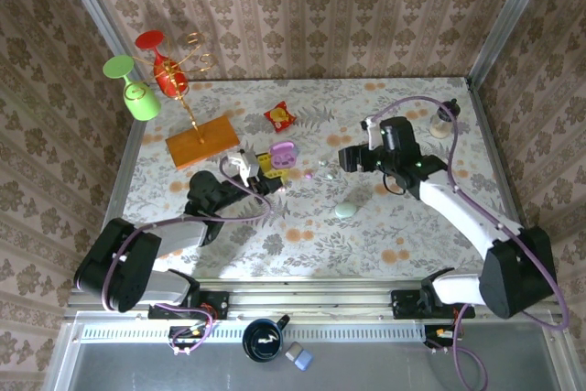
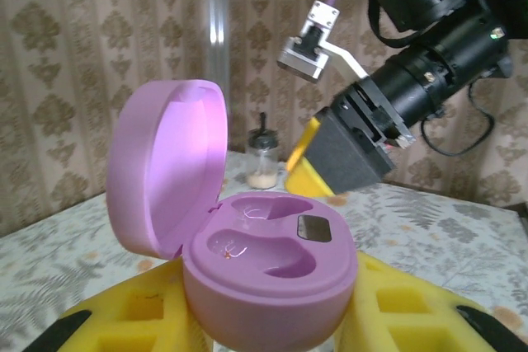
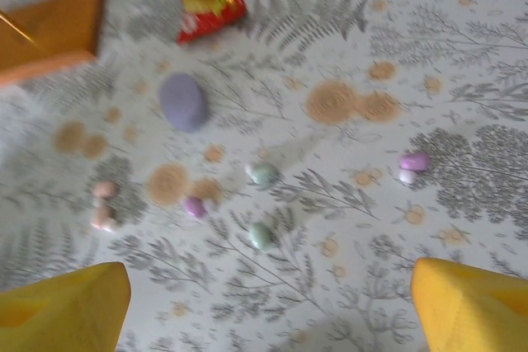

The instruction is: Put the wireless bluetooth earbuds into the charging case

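Floral tabletop (image 1: 366,226), patterned wallpaper (image 1: 302,16) all round; left gripper (image 1: 274,161) clamps the open purple case (image 2: 272,274) mid-frame, right gripper (image 3: 268,298) spread wide, empty.

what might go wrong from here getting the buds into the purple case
1. The buds are tiny and lie close together on the table; the open right pincer may knock some away or grab two.
2. The left pincer holds the case with its lid up beside the empty wells; the right pincer's broad pads could bump the lid and shift the case.
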Available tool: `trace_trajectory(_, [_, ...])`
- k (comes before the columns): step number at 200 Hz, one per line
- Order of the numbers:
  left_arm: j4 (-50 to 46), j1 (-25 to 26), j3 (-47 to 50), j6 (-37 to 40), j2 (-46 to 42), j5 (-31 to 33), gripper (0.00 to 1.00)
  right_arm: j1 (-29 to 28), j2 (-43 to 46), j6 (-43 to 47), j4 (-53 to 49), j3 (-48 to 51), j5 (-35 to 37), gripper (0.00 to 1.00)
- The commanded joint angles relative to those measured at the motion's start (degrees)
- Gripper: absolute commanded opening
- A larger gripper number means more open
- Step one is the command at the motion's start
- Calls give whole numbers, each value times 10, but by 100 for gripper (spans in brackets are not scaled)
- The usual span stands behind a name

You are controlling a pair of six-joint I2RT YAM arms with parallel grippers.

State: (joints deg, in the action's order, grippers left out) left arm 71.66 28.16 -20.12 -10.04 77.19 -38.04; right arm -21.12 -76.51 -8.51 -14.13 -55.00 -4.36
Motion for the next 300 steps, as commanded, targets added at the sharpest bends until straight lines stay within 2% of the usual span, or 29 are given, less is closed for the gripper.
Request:
trace_trajectory(1, [21, -31, 21, -2, -6, 27, 33, -34, -48, 71, -70, -46, 109, 89])
trace_trajectory(37, [21, -93, 36, -8, -18, 30, 33, -89, -145, 111, -125, -123, 161, 87])
trace_trajectory(51, [21, -116, 41, -11, -28, 35, 33, -104, -182, 103, -147, -153, 167, 81])
trace_trajectory(73, [20, -150, 49, -13, -44, 48, 33, -130, -232, 97, -188, -197, 177, 76])
trace_trajectory(111, [20, -196, 57, -21, -57, 57, 32, -170, -313, 107, -244, -267, 230, 66])
trace_trajectory(131, [19, -208, 59, -24, -64, 64, 32, -186, -348, 112, -259, -298, 253, 60])
trace_trajectory(176, [17, -227, 60, -36, -81, 65, 32, -221, -422, 131, -296, -370, 310, 53])
trace_trajectory(241, [11, -231, 63, -30, -86, 64, 32, -228, -486, 137, -318, -436, 338, 37])
trace_trajectory(300, [11, -235, 64, -26, -85, 62, 32, -231, -515, 140, -329, -458, 334, 37])
